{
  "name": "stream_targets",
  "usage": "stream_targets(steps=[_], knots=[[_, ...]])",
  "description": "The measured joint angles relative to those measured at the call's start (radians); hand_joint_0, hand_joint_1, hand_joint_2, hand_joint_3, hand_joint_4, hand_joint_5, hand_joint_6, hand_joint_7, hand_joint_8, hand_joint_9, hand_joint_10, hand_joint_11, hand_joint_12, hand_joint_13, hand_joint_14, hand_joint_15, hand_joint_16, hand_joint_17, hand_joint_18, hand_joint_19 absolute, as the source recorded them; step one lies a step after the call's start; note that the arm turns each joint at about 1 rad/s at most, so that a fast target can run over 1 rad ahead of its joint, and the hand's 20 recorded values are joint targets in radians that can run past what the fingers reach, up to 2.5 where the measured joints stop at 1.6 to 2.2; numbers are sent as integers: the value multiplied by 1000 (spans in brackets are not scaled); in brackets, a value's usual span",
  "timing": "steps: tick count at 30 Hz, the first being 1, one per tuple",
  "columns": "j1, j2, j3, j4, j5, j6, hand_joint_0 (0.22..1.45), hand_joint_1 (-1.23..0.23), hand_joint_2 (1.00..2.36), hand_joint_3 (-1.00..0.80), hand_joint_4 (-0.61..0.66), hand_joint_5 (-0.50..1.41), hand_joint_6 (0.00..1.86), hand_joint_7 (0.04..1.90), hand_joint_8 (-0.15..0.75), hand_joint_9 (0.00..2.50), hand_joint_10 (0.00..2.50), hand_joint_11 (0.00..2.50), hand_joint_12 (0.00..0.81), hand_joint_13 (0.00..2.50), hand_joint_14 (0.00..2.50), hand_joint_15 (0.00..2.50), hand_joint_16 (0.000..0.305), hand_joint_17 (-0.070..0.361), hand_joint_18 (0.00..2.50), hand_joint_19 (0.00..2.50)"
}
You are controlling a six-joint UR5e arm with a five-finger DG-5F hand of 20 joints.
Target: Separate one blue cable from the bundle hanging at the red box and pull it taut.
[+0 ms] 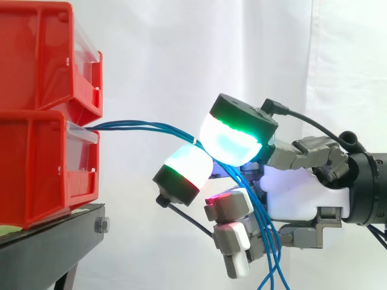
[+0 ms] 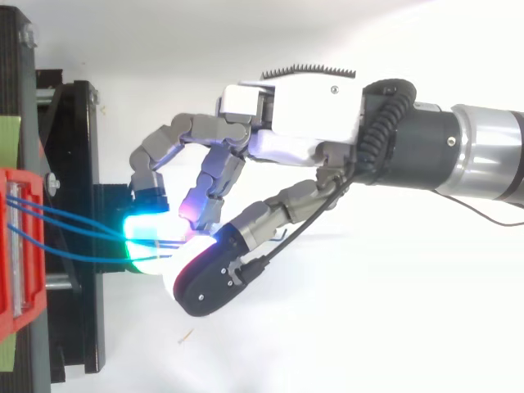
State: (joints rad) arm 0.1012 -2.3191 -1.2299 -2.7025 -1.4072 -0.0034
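Note:
Several thin blue cables (image 1: 139, 127) come out between the two stacked red bins (image 1: 42, 163) and run right, nearly level, to my hand (image 1: 302, 193). Two glowing pads (image 1: 230, 142), green and cyan-white, close on the strands where they meet. I cannot tell how many strands are pinched. Past the pads the cables drop loosely in front of the palm and hang below it (image 1: 273, 254). From above, the cables (image 2: 74, 225) fan from the red bin (image 2: 16, 246) to the curled fingers of my hand (image 2: 303, 123). The other fingers are bent under the palm.
The bins stand on a black stand (image 1: 54, 241) at the left, seen from above as a black frame (image 2: 74, 164). A white curtain hangs behind. Open room lies to the right of the bins and below the hand.

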Motion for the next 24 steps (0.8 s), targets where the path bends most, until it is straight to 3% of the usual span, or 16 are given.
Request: stream_targets(steps=[6, 13, 20, 24], knots=[[0, 0, 0, 1, -1, -1, 571, -902, 1000, -500, 61, -137, 910, 933, 359, 1170, 13, 1115, 370, 1188, 23, 734, 39, 87, 1036, 676], [1, 0, 1, -3, 0, 2, 489, -782, 1000, -500, 103, -132, 871, 972, 380, 1172, 12, 1069, 396, 1197, 23, 731, 44, 99, 1073, 662], [1, 0, 0, -5, 0, 3, 577, -603, 1000, -500, 85, -128, 856, 1010, 361, 1157, 15, 1053, 373, 1180, 23, 730, 39, 89, 1025, 696], [1, 0, 0, -5, 0, 3, 603, -594, 1000, -500, 44, -129, 864, 1028, 351, 1161, 14, 1048, 368, 1175, 23, 742, 39, 88, 1006, 724]])
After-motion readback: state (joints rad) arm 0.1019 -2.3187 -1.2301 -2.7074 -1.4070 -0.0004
